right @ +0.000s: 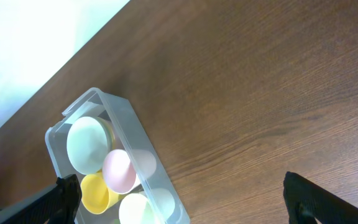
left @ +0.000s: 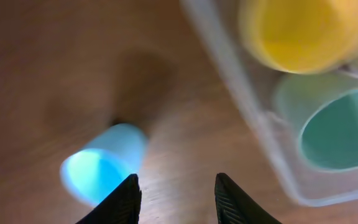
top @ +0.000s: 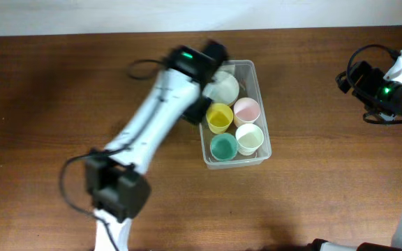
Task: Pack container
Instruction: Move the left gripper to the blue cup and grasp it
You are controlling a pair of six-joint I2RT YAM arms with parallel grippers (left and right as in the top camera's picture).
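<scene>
The clear container stands mid-table and holds a pale green bowl and yellow, pink, cream and teal cups. My left gripper hangs by the container's left wall. In the left wrist view it is open and empty above bare table. A light blue cup stands upright just left of the fingers, outside the container wall. My right gripper is at the far right, wide open and empty, away from the container.
The left arm crosses the table from the lower left and hides the blue cup in the overhead view. A white wall edge runs along the back of the brown wooden table.
</scene>
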